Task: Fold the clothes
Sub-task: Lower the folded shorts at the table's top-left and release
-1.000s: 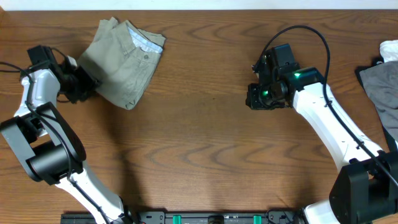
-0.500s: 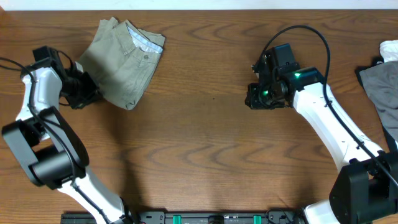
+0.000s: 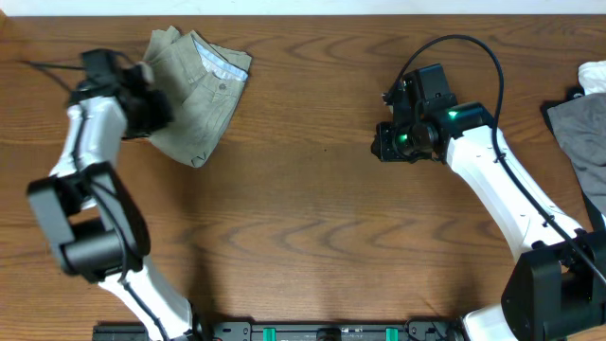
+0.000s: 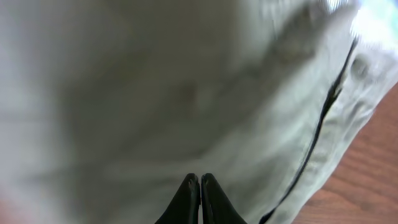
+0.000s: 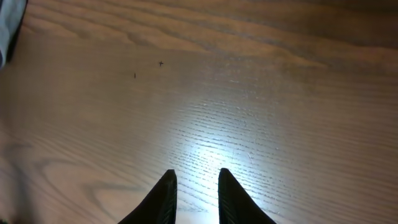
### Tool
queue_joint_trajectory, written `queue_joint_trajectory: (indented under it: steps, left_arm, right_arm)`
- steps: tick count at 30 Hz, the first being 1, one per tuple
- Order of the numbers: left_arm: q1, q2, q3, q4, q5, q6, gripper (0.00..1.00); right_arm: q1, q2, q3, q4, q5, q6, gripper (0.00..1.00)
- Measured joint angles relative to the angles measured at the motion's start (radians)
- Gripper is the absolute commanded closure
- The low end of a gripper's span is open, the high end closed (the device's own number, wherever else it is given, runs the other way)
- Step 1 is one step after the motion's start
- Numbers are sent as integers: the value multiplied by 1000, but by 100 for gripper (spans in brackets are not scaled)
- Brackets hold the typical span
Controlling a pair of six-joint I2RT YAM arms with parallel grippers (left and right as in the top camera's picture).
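Khaki shorts (image 3: 194,95) sitting folded at the far left of the table (image 3: 303,218)

The left claw (image 4: 199,179) is over the shorts' left edge, fingers pressed together, nothing visibly pinched between them. The right claw (image 5: 194,177) hangs well apart over bare wood right of middle, fingers slightly apart, holding nothing. A grey cloth (image 3: 578,128) lies at the right edge.

Overhead looks straight down at the table (image 3: 312,208); left wrist views the shorts (image 4: 155,93) close, also seen overhead.
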Motion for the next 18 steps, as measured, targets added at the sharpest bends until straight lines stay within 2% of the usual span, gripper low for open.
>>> queue_joint_trajectory:
  steps: [5, 11, 18]
  left_arm:
    - [-61, 78, -14, -50, -5, -6, 94]
    - [-163, 83, -16, -33, 5, -13, 94]
    - [-296, 83, -15, 10, -11, -102, 93]
  right_arm:
    - [0, 0, 0, -16, -4, 0, 79]
    - [0, 0, 0, -9, -4, 0, 79]
    - [0, 0, 0, -11, -12, 0, 80]
